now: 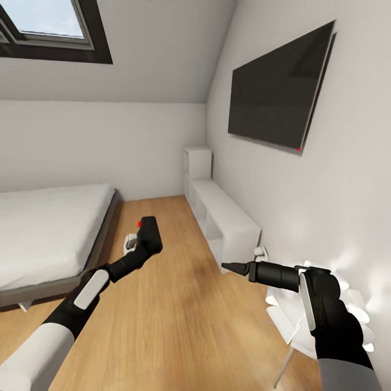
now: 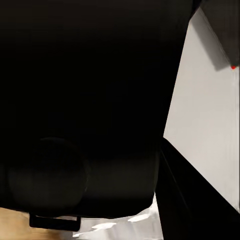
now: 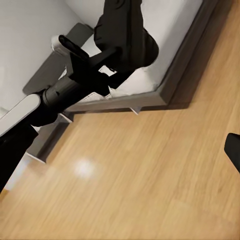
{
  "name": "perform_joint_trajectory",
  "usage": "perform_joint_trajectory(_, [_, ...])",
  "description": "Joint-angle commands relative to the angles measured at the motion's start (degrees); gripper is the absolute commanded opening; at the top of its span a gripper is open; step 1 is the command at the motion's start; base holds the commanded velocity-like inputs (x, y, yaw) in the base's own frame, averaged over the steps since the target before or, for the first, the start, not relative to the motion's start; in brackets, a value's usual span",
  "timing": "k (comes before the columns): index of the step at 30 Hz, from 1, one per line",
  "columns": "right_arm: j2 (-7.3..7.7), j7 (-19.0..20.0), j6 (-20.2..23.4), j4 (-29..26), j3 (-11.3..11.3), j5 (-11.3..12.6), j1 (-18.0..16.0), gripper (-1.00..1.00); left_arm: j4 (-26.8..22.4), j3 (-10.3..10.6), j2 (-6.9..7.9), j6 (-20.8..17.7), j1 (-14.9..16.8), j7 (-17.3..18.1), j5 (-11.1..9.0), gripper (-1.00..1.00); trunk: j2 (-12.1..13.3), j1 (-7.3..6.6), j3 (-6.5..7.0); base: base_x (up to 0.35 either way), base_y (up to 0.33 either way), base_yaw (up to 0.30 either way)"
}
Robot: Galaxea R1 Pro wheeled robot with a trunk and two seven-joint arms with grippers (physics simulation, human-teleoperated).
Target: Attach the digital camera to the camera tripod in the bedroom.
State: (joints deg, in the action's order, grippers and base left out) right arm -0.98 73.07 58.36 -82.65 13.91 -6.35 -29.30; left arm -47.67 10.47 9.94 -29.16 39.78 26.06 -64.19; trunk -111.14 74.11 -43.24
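**A:** Where was the digital camera [image 1: 149, 233] in the head view?

**B:** Clamped in my left end effector [image 1: 136, 247], beside the bed [image 1: 49, 228]. Left wrist: black camera body [image 2: 85, 110].

**A:** Right wrist?

**B:** I couldn't tell the right end effector's state; I'd have held the camera level.

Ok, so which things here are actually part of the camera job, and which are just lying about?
Job:
- digital camera
- left claw holding it

Just there:
- bed
- wall TV
- white shelves
- skylight
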Motion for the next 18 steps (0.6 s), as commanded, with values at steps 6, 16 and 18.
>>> perform_joint_trajectory(6, [-0.07, 0.58, 0.37, -0.03, 0.16, -0.60, -0.05, 1.00, 0.41, 0.20, 0.64, -0.07, 0.04, 11.12, 0.38, -1.00, 2.40, -1.33, 1.02, 0.000, 0.000, 0.000])
perform_joint_trajectory(16, [-0.07, 0.58, 0.19, -0.05, 0.16, -0.59, -0.06, 1.00, 4.62, 0.25, 1.12, -0.02, 0.04, 22.49, 1.20, -1.00, 6.41, -3.53, 2.82, 0.000, 0.000, 0.000])
perform_joint_trajectory(18, [-0.07, 0.60, 0.19, -0.06, 0.16, -0.59, -0.05, 1.00, 4.76, 0.25, 1.13, -0.02, 0.04, 22.73, 1.19, -1.00, 7.21, -3.97, 3.18, 0.000, 0.000, 0.000])
